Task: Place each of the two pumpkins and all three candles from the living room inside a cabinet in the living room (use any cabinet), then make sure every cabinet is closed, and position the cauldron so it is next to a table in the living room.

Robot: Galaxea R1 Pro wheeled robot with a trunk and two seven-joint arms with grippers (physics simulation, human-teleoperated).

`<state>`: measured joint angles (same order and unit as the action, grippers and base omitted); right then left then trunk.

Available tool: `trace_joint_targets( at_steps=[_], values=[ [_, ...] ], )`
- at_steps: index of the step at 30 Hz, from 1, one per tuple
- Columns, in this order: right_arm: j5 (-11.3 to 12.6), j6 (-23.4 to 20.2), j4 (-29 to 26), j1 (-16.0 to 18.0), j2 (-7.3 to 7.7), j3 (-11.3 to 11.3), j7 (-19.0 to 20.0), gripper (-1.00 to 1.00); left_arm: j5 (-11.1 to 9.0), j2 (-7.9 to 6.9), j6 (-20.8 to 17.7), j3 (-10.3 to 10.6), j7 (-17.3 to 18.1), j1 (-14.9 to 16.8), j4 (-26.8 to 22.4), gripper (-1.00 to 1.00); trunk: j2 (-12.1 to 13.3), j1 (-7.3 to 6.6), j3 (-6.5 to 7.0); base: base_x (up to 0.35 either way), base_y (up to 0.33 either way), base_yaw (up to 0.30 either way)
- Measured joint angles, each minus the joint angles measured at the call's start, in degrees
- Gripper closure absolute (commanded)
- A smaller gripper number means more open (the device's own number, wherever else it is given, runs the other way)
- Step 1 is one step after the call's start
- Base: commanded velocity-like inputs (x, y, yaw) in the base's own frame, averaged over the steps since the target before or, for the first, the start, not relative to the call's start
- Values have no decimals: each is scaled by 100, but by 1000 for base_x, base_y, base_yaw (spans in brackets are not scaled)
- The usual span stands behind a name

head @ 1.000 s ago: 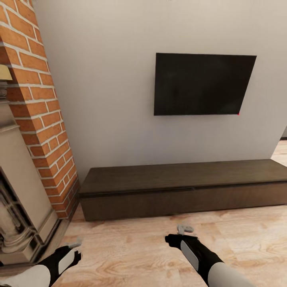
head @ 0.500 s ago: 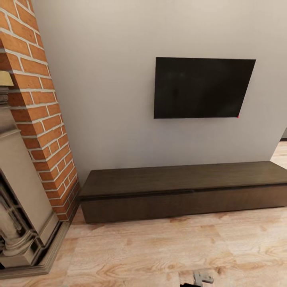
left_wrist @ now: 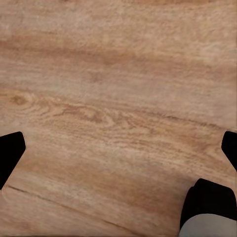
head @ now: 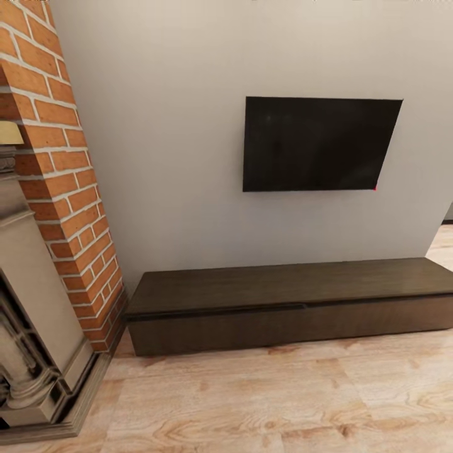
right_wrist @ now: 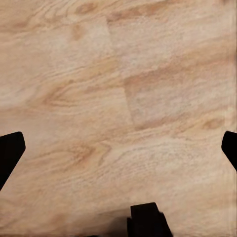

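The cabinet (head: 283, 314) is a long, low, dark brown unit against the white wall, and its flat fronts look shut. The pumpkins, candles, cauldron and table are out of view. My left gripper (left_wrist: 118, 153) hangs open over bare wooden floor, its black fingertips (left_wrist: 10, 153) spread wide with nothing between them. My right gripper (right_wrist: 118, 153) is likewise open above the floor, with nothing between its fingertips (right_wrist: 10, 150).
A black TV (head: 318, 143) hangs on the wall above the cabinet. A brick column (head: 60, 189) and a stone-coloured fireplace (head: 31, 352) stand at the left. Light wooden floor (head: 264, 396) stretches in front of the cabinet.
The head view has tilted upward, so the TV and cabinet sit lower in the picture. Both arms have dropped out of the head view's lower edge.
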<state>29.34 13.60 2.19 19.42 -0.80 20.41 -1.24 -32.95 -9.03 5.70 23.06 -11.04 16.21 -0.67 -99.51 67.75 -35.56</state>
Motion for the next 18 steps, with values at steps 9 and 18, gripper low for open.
trace_joint_targets(
  at_steps=[9,18],
  values=[
    [19,219,18,-226,323,-6,-20,-100,92,-10,126,7,4,-185,-2,-100,361,-198,162,0,0,0],
    [23,512,20,-243,340,-6,-18,-100,102,-3,260,9,4,-303,0,-100,722,-395,324,0,0,0]
  ],
)
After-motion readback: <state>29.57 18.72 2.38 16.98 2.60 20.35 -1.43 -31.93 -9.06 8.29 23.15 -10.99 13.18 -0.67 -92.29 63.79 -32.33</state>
